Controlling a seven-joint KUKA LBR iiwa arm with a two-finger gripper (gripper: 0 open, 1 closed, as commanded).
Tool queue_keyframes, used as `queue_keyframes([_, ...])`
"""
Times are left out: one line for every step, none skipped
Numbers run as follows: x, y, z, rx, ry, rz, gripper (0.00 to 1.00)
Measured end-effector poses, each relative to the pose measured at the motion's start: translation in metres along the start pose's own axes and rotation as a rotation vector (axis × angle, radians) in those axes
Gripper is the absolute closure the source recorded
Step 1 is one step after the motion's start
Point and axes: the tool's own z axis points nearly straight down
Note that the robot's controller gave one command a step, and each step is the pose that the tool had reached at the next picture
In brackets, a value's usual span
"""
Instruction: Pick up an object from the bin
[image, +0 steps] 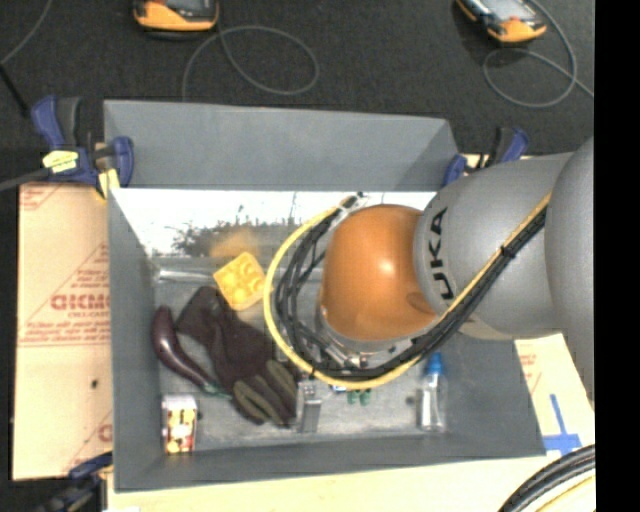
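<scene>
A grey part of my gripper (308, 406) pokes out from under the arm at the bin's front middle. It is right next to the olive-brown tips of a dark purple glove-like thing (225, 345). A dark purple eggplant-shaped piece (168, 345) lies along that thing's left side. A yellow waffle-patterned block (240, 280) lies behind them, towards the back wall. To the gripper's right stands a small clear tube with a blue cap (430, 393). Something small and green (356, 397) shows just beneath the arm.
A small white box with red and yellow print (179, 423) sits in the front left corner. The arm with its orange cover and looped cables hangs over the bin's middle and right and hides the floor there.
</scene>
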Motion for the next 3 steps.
queue_keyframes([-0.064,0.063,0.049,-0.004,-0.008,-0.006,0.0])
queue_keyframes([-0.05,0.05,0.093,-0.001,-0.002,0.082,0.0])
queue_keyframes([-0.008,0.048,0.091,-0.005,-0.012,0.104,1.0])
